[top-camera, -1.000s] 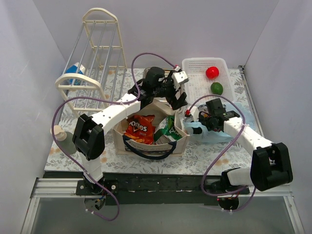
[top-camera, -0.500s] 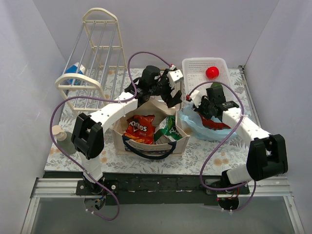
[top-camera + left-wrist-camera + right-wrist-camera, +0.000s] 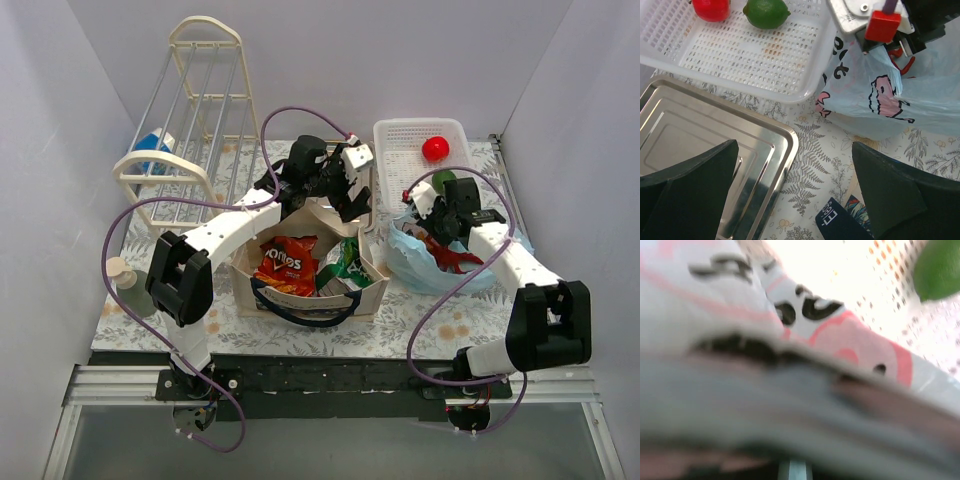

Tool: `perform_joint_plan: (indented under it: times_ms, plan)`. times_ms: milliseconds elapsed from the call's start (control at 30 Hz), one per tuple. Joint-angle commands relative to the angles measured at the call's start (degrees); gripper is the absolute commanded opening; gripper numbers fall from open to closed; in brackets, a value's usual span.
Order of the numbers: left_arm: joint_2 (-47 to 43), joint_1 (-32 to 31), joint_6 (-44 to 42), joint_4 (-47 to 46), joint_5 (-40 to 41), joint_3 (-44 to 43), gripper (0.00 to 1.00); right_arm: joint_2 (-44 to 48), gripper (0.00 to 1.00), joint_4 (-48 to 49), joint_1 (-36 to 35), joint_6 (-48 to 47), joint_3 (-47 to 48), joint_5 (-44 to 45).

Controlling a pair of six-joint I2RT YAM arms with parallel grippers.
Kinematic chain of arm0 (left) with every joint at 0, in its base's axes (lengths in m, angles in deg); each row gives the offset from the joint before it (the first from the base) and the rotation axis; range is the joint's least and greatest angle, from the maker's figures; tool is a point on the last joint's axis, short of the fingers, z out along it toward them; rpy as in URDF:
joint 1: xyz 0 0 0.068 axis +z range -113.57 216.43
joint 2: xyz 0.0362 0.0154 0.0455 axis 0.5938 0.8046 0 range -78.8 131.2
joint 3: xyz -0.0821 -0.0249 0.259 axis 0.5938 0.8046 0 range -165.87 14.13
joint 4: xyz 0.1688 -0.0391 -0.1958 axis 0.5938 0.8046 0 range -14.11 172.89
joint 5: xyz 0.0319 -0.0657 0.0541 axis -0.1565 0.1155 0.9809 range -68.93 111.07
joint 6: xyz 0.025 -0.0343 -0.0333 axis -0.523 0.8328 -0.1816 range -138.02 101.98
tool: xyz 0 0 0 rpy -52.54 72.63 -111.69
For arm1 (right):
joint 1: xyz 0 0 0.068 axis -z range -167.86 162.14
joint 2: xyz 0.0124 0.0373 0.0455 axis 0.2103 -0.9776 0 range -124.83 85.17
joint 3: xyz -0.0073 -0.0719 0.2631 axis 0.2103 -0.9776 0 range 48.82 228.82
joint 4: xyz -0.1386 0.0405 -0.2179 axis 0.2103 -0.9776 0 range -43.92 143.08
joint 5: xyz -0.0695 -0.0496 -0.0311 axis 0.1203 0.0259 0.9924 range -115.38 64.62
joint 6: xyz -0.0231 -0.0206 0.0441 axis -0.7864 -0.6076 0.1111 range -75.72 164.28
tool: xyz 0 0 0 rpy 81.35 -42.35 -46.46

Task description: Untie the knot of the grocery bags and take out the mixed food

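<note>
The beige tote point(image 3: 372, 288) with navy handles stands at mid-table and holds the Doritos bag point(image 3: 285, 262) and the green snack bag point(image 3: 346, 264). My left gripper point(image 3: 352, 202) hovers open and empty over the tote's back edge, its fingers point(image 3: 687, 182) spread wide above the table. The light-blue plastic bag point(image 3: 412, 262) lies right of the tote, its mouth pulled up. My right gripper point(image 3: 423, 200) is shut on the bag's upper edge point(image 3: 867, 65). The red lobster point(image 3: 449, 255) shows inside the bag. The red apple point(image 3: 434, 148) and the green fruit point(image 3: 766, 12) lie in the white basket point(image 3: 398, 170).
A metal tray point(image 3: 700, 140) lies beside the basket, under my left gripper. A cream wire rack point(image 3: 190, 110) and a blue-and-white carton point(image 3: 152, 144) stand at the back left. A small bottle point(image 3: 124, 280) stands at the left edge. The right wrist view is blurred by bag plastic.
My right gripper has moved back and right toward the basket, pulling the blue bag's edge with it, and the lobster now shows. My left gripper shifted slightly left and back.
</note>
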Motion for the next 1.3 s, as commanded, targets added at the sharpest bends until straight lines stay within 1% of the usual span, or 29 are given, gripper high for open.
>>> perform_joint_plan:
  times_ms: [0, 100, 133, 267, 367, 400, 533, 600, 733, 767, 800, 867, 900, 933, 967, 1000, 1033, 1067, 1100, 1233, 1267]
  plan:
    - [0.50, 0.50, 0.22, 1.11, -1.44, -0.36, 0.98, -3.96, 0.25, 3.54, -0.50, 4.67, 3.70, -8.40]
    - [0.59, 0.76, 1.45, 1.72, -1.88, -0.27, 0.98, -8.62, 0.34, 6.79, -1.29, 8.01, 4.40, -7.19]
    - [0.59, 0.85, 1.54, 1.81, -1.88, -0.18, 0.98, -10.37, 0.35, 7.24, -1.21, 10.02, 5.28, -6.83]
    - [0.76, 1.11, 2.06, 1.29, -1.27, -0.09, 0.98, -14.33, 0.41, 7.33, -1.47, 12.06, 7.31, -5.69]
    - [0.85, 1.55, 2.42, 0.85, -1.09, -0.09, 0.98, -15.65, 0.51, 8.73, -2.00, 13.28, 6.61, -3.32]
    - [0.85, 1.72, 2.50, 0.85, -1.09, -0.01, 0.98, -15.92, 0.57, 9.35, -2.26, 13.64, 6.26, -1.66]
    - [1.20, 2.34, 2.94, 0.84, -1.09, 0.08, 0.98, -18.72, 0.65, 11.11, -2.53, 14.52, 4.94, 1.08]
    - [1.55, 2.60, 3.03, 0.84, -1.09, 0.17, 0.98, -20.39, 0.68, 12.07, -2.53, 14.79, 4.32, 5.54]
    - [1.91, 2.87, 3.38, 0.50, -0.92, -0.27, 0.98, -22.95, 0.69, 12.34, -2.35, 15.31, 4.58, 7.41]
    - [1.99, 2.96, 3.56, 0.67, -0.83, -0.36, 0.98, -23.30, 0.68, 12.17, -2.35, 15.66, 4.67, 7.32]
    - [2.08, 2.96, 3.73, 0.50, -0.83, -0.53, 0.98, -23.57, 0.58, 11.47, -2.35, 15.67, 5.02, 6.10]
    - [2.26, 3.13, 3.73, 0.49, -0.74, -0.71, 0.98, -23.13, 0.45, 10.68, -2.35, 15.23, 5.29, 4.25]
    - [2.08, 3.13, 3.73, 0.49, -0.56, -0.80, 0.98, -21.74, 0.33, 10.41, -2.26, 14.88, 5.29, 2.59]
    - [2.08, 3.22, 3.73, 0.58, -0.39, -0.80, 0.98, -20.68, 0.26, 9.45, -2.35, 13.83, 5.37, 1.79]
    - [1.99, 3.31, 3.82, 0.58, -0.30, -0.80, 0.98, -19.45, 0.13, 8.92, -2.52, 13.12, 5.38, -0.57]
    - [1.91, 3.31, 3.82, 0.50, -0.30, -0.80, 0.98, -16.30, 0.09, 8.31, -2.61, 12.86, 5.29, -0.76]
    - [1.65, 3.31, 3.82, 0.58, -0.21, -0.71, 0.98, -14.71, 0.06, 7.60, -2.70, 12.68, 4.77, -0.68]
    - [1.56, 3.40, 3.82, 0.50, -0.30, -0.45, 0.98, -12.86, 0.01, 6.99, -2.88, 12.50, 4.41, -0.50]
    - [1.47, 3.40, 3.82, 0.41, -0.56, -0.36, 0.98, -9.28, 0.01, 6.46, -2.97, 12.50, 3.89, -0.33]
    - [0.68, 3.40, 3.82, -0.12, -1.35, 0.70, 0.98, -0.03, 0.01, 3.65, -3.49, 13.29, 0.46, 1.08]
    - [0.33, 3.40, 3.82, -0.38, -1.61, 0.96, 0.98, 3.64, 0.01, 3.38, -3.93, 13.21, -1.72, 3.17]
